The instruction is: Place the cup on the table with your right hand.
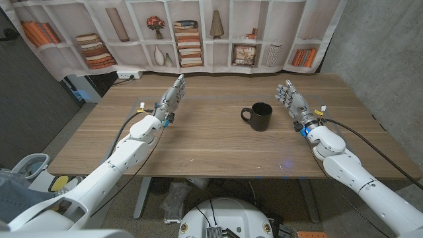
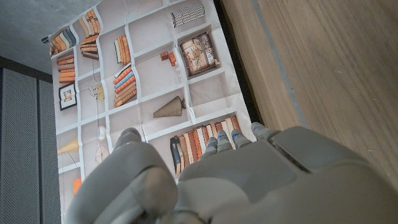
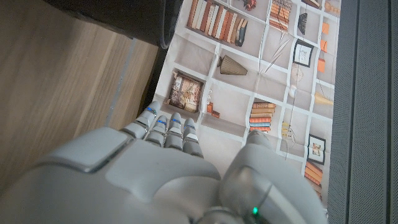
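Reading left to right across the head view: the step in hand looks like the end of the placing.
Left hand (image 1: 173, 96): over the table's left part, fingers apart and stretched toward the far edge, holding nothing; well apart from the cup. It is best left out of the job.
Table (image 1: 198, 142): wooden, with a printed bookshelf backdrop (image 1: 192, 33) behind its far edge.
Cup (image 1: 258, 116): black mug, upright on the table right of the middle, handle toward picture left. Nothing touches it, so the placing looks done.
Right hand (image 1: 292, 100): near the cup on its right, apart from it, fingers spread and extended, empty.
Doing it well: draw the right hand back and away from the cup, not across it, so no finger clips the rim.
Risk: a sideways brush could slide or tip the mug.
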You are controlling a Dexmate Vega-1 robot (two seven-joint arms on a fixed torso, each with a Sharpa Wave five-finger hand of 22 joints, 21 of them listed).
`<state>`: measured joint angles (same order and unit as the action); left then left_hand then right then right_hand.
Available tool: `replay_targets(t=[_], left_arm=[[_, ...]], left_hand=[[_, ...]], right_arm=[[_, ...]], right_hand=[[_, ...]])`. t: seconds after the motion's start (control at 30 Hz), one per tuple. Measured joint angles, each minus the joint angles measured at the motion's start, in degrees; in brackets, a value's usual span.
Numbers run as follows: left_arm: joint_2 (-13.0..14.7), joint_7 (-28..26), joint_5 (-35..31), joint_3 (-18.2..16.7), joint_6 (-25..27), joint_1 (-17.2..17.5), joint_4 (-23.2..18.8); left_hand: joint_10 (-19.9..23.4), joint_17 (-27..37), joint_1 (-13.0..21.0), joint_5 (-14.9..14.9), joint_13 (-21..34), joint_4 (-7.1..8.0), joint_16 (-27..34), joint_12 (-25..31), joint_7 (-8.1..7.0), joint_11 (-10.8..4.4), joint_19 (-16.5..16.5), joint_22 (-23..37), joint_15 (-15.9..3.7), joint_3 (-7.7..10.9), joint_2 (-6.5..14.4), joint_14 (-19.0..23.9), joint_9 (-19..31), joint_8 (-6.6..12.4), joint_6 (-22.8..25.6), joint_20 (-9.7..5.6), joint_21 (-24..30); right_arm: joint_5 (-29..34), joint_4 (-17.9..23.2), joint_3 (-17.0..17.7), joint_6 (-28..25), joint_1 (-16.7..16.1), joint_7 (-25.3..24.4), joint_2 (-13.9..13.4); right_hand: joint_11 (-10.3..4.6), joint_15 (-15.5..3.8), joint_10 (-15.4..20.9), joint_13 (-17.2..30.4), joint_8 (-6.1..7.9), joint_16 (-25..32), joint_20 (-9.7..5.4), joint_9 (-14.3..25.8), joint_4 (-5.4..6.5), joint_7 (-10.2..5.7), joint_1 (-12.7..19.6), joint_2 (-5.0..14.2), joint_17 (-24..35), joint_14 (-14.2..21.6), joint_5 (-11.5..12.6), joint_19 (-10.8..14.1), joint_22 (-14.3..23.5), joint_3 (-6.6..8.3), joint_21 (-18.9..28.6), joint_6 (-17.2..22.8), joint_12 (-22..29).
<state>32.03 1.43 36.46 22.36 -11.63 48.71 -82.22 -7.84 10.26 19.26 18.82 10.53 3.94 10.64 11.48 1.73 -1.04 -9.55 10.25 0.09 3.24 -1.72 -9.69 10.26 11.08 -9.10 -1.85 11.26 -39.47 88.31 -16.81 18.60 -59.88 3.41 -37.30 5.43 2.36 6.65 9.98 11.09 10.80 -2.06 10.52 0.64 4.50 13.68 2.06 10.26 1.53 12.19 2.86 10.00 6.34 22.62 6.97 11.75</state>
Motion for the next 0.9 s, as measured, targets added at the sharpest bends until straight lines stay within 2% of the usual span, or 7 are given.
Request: replay_targets(t=[0.9], left_arm=[[-1.3,2.0,-0.2,0.8,-1.4,-2.0,3.0]], left_hand=[[0.0,0.0,0.5,-0.4,0.0,-0.18,0.0,0.0,0.00,0.00,0.0,0.0,0.00,-0.18,0.0,0.0,0.3,0.00,0.0,0.00,0.0]], right_arm=[[1.2,1.8,0.9,2.8,-3.3,-0.6,-0.6]], right_hand=[[0.00,0.32,0.0,0.0,0.00,0.0,0.01,0.0,-0.27,0.01,0.5,-0.46,0.0,0.3,0.0,0.2,0.0,-0.27,-0.4,0.0,0.0]])
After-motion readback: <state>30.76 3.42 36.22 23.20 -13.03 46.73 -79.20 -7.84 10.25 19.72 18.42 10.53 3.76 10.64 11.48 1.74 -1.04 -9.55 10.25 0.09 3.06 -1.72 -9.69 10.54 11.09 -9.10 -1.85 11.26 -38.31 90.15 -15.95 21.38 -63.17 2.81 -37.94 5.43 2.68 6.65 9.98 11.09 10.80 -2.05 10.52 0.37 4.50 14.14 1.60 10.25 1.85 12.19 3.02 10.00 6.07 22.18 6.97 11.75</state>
